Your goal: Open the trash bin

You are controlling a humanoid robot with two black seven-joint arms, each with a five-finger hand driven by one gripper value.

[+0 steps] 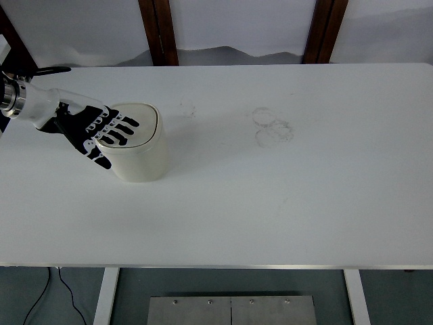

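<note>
a: where do we stand?
b: the cream rounded plastic trash bin [140, 144] sits at the left of the white table [284, 203]. our black left hand [100, 131] lies flat on its lid [139, 126], fingers spread, gripping nothing.
a: procedure?
b: we press straight down near the lid's front edge, keeping the bin from tipping.

A white table [284, 203] fills the view, faintly marked with grey rings [272, 126]. Behind it stand two dark wooden posts [158, 30] against a pale wall. A black cable [47, 294] hangs below.
</note>
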